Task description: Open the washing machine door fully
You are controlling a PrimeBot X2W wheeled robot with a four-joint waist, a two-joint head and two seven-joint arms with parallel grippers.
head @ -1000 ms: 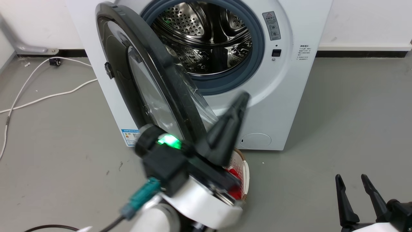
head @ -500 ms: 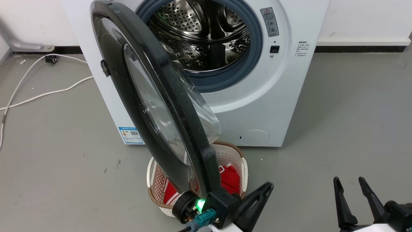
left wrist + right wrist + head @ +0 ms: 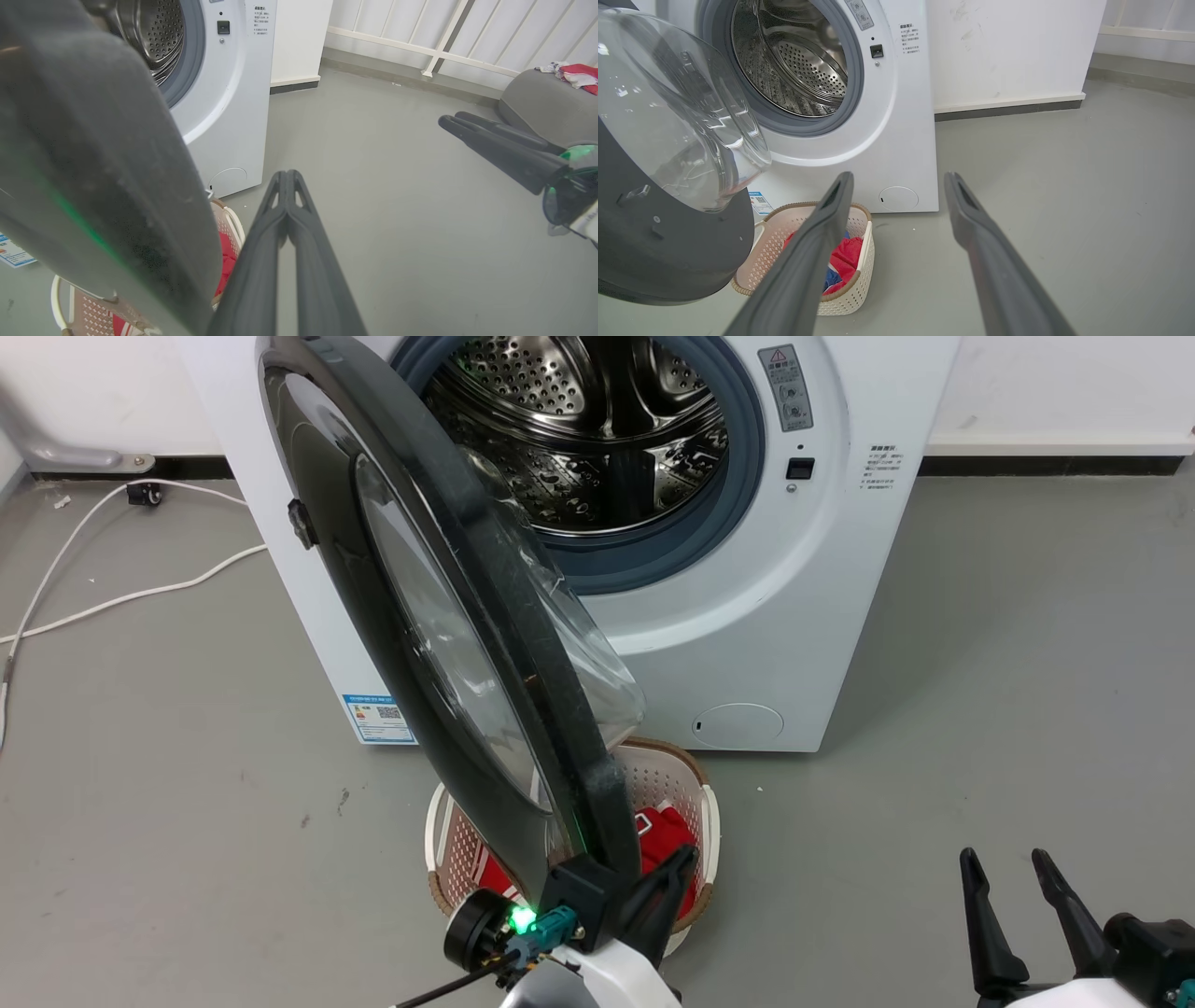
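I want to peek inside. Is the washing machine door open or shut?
Open: the washing machine door stands well out from the machine, baring the steel drum.

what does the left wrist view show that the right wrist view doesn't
Left wrist view, not the right: the left gripper, jaws shut, a white railing, a grey cushion. Right wrist view, not the left: the door's clear glass bowl, blue cloth in the basket. Both: washing machine, drum, door, basket, red clothes, right gripper, jaws open.
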